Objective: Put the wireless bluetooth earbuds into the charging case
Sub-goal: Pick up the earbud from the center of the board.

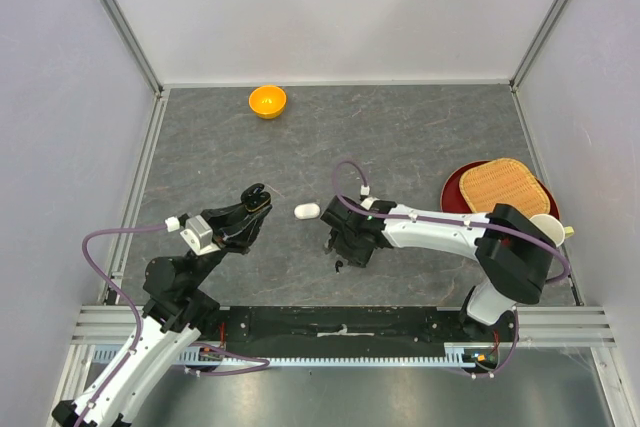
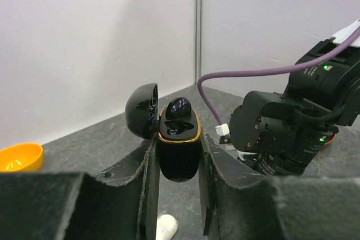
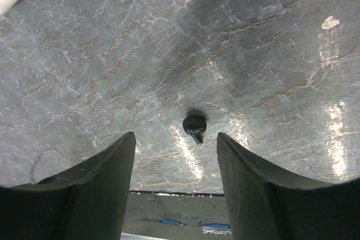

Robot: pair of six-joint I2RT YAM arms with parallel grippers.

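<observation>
Our left tool (image 1: 256,197) is clamped on the glossy black pebble-shaped charging case (image 2: 178,161), lid open, one black earbud (image 2: 179,108) seated inside. Our right tool (image 3: 175,139) hangs, fingers apart, above a second black stemmed earbud (image 3: 194,125) on the grey marbled surface (image 3: 84,54).

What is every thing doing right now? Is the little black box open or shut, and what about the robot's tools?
charging case, lid open, upright, gripped by the left tool
left tool, shut on the charging case
seated earbud, black, sitting in the case, top sticking up
right tool, open, gripping nothing
loose earbud, black, lying on the table under the right tool, untouched
orange bowl, upright, looks empty
</observation>
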